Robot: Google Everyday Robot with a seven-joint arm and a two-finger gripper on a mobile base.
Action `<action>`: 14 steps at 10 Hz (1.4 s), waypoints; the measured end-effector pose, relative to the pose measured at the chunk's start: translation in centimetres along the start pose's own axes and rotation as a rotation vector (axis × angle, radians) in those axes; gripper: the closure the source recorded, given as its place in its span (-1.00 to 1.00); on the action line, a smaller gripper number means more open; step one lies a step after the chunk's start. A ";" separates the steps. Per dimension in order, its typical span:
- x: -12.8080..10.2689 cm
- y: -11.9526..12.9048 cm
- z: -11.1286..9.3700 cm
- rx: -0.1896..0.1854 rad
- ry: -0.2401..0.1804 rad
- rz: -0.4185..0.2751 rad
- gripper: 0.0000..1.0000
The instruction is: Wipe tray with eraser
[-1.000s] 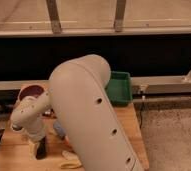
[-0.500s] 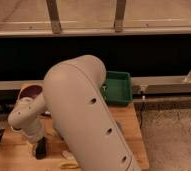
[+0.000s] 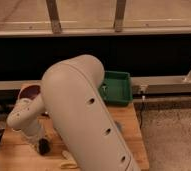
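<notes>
The shallow green rectangular tray (image 3: 117, 89) with a raised rim lies flat at the worktop's far right, its left end behind the arm, well apart from the gripper (image 3: 42, 145) at near left.

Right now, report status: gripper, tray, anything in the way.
Gripper low at table front left. Tray back right, well apart from it. Eraser not seen; arm hides mid-table.

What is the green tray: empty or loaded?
Not empty: the tray shows a small pale object beside the arm; the arm hides its left end. The hand is low over the table, far left.
</notes>
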 end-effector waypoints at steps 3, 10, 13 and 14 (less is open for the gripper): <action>0.0 0.0 -0.2 0.004 -0.007 -0.003 0.95; 1.0 -3.6 -5.9 0.021 -0.191 0.041 1.00; 2.9 -6.1 -11.9 0.072 -0.352 0.072 1.00; 3.7 -7.6 -13.8 0.093 -0.405 0.088 1.00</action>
